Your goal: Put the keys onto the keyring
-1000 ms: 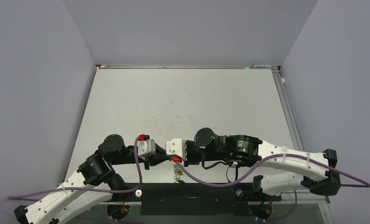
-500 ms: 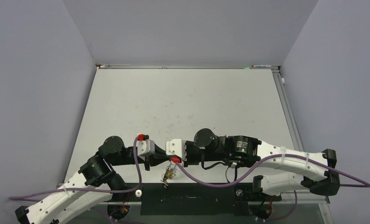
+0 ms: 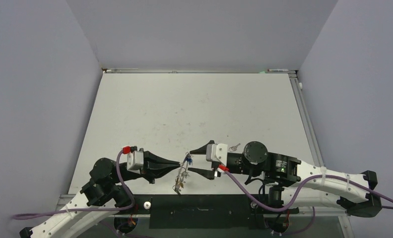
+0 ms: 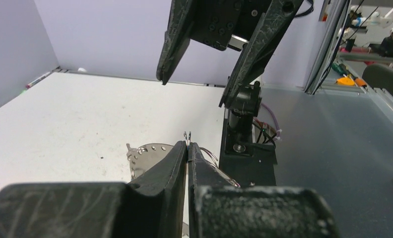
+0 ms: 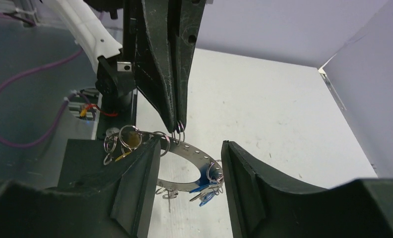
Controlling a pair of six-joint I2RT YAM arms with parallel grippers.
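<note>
The keyring (image 5: 197, 154), a flat perforated silvery ring, hangs tilted between my two grippers; it also shows in the top view (image 3: 182, 171) and the left wrist view (image 4: 147, 152). My left gripper (image 3: 180, 166) is shut on one small loop (image 4: 187, 138) at its rim. Blue keys (image 5: 204, 192) hang from the far side and a yellow-headed key (image 5: 130, 139) from the near side. My right gripper (image 3: 194, 161) is open, its fingers (image 5: 140, 183) on either side of the ring without touching it. A plain silver key (image 3: 234, 147) lies on the table beside the right wrist.
The white table (image 3: 194, 109) stretches away behind the grippers. The black base plate (image 3: 199, 210) and arm mounts lie at the near edge, just below the hanging ring. Purple cables (image 3: 244, 186) trail from both wrists. Grey walls enclose the table.
Both arms have drawn apart, the left wrist going left and the right wrist right. The right gripper now stands open facing the left one. The ring now hangs in the gap between them.
</note>
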